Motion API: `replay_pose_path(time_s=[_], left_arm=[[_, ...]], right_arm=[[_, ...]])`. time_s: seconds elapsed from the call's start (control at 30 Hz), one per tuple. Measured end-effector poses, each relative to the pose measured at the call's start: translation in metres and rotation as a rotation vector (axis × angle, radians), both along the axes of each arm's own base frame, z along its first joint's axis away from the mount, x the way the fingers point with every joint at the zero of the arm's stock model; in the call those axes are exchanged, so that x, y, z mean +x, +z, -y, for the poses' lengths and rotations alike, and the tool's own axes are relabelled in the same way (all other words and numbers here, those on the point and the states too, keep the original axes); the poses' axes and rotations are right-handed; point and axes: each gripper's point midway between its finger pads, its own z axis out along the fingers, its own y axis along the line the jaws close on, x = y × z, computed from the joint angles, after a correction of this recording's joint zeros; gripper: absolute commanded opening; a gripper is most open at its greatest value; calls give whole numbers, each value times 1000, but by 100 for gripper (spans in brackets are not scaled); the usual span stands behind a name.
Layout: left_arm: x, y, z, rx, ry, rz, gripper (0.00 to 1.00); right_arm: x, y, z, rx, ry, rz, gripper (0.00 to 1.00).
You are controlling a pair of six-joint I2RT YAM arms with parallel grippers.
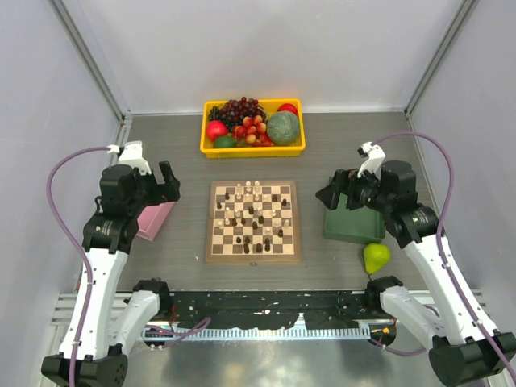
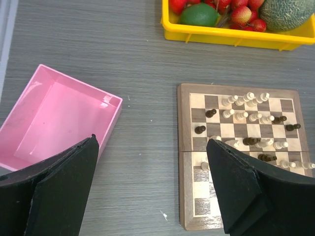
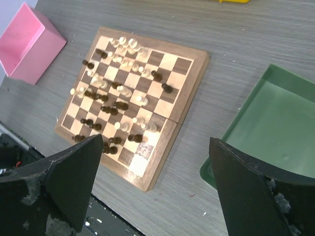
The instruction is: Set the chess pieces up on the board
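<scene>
**STATUS: BOARD AND PIECES ON THE COUNTER, BOTH JAWS RELEASED**

1. Locate the board [image 1: 278, 258] at the middle of the counter [image 1: 322, 161], between the two arms. It lies flat. It is square, so it has no long axis. Its edges run parallel to the counter's near edge. In the left wrist view you can see its fold seam crossing the middle from left to right.

2. Note the chess pieces [image 1: 256, 211]. All of them that you can see are on the board, cream and dark mixed together and scattered over many squares. Cream pieces crowd the far rows. The near row is mostly bare. Those that can be made out stand upright, long axis vertical. The rest are too small to judge.

3. Check the left arm [image 1: 121, 197]. Its jaws are spread wide and hold nothing. They hover left of the board, over the pink tray [image 1: 153, 222].

4. Check the right arm [image 1: 387, 197]. Its jaws are also spread wide and hold nothing. They hover right of the board, over the green tray [image 1: 351, 230].

5. Other items: a yellow bin [image 1: 252, 149] of fruit sits beyond the board. A pear [image 1: 376, 256] lies to the board's near right, just beside the green tray.
</scene>
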Motion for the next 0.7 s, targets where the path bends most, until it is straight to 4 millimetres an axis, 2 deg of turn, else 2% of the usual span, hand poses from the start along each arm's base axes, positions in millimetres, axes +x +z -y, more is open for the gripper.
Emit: replay_pose_path(time_s=[0.1, 0.17, 0.27, 0.33, 0.43, 0.5, 0.57, 0.67, 0.7], left_arm=[[-3, 1, -6, 9, 35, 7, 99], [-3, 1, -10, 15, 55, 9, 99], [-5, -5, -9, 13, 55, -8, 99], [-8, -17, -11, -8, 83, -41, 99], [-13, -48, -11, -26, 103, -109, 99], [-18, -70, -7, -38, 91, -165, 99], [-25, -82, 1, -57, 56, -226, 99], [-27, -79, 9, -71, 4, -256, 99], [-27, -75, 10, -67, -5, -253, 99]], right_arm=[[-4, -6, -8, -25, 6, -13, 95], [-2, -8, -7, -32, -50, -29, 95], [8, 2, 11, 8, -223, 16, 96], [7, 13, 21, 62, -296, 103, 96], [-3, 25, 27, 163, -324, 229, 95], [-3, 35, 23, 184, -303, 259, 95], [5, 38, 15, 156, -267, 226, 95], [27, 40, -5, 76, -207, 148, 95], [34, 34, -13, 39, -195, 122, 95]])
